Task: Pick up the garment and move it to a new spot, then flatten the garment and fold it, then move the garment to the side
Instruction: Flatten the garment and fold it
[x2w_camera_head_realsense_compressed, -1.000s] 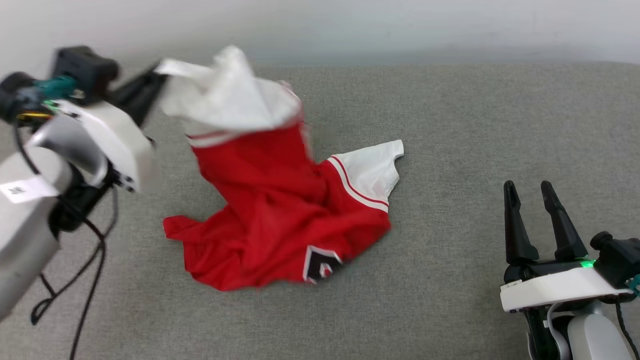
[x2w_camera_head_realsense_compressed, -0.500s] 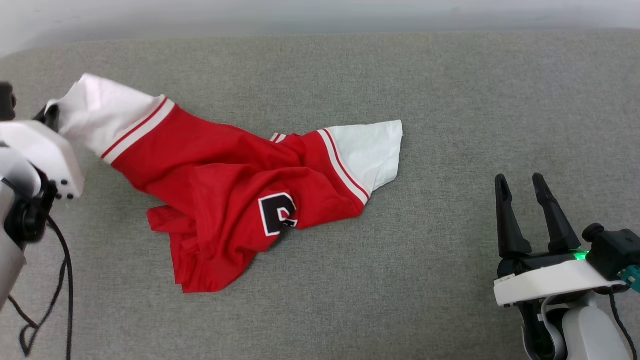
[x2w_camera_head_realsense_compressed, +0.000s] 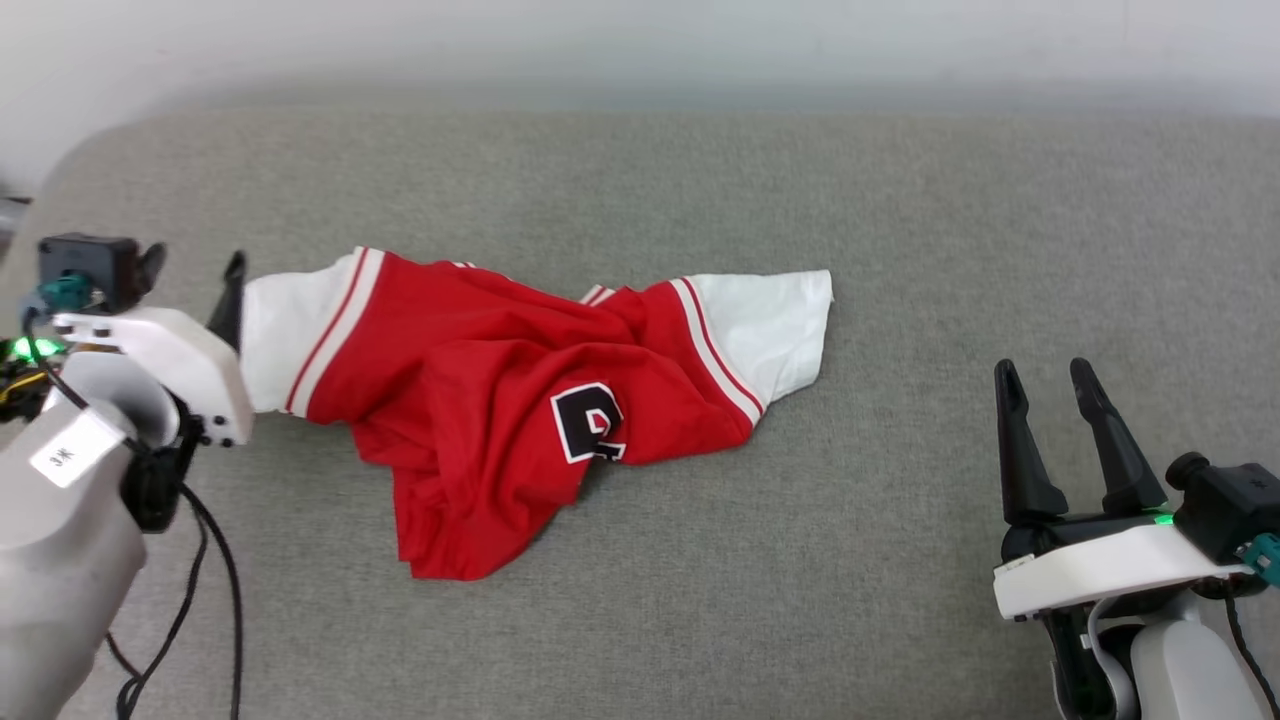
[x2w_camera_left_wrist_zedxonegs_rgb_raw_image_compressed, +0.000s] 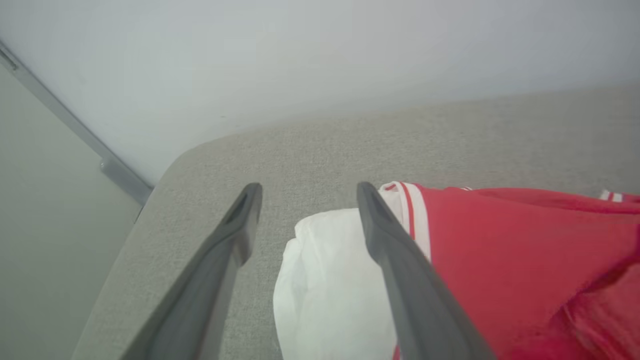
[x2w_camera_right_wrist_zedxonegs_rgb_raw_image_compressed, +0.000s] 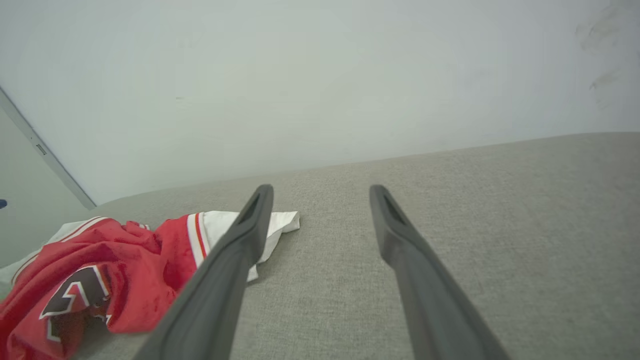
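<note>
Garment lay bunched on the couch, left of centre. Left gripper, at 9 o'clock, stood open over its white sleeve; right gripper, at 4 o'clock, open too. Pulling one sleeve alone might slide the bunch, not spread it.

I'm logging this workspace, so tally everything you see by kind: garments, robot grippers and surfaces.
Garments: 1, the crumpled red jersey shirt with white sleeves
Grippers: 2, the left gripper and the right gripper, each with two long dark fingers spread apart
Surfaces: 1, the grey fabric cushion
Total: 4
</note>
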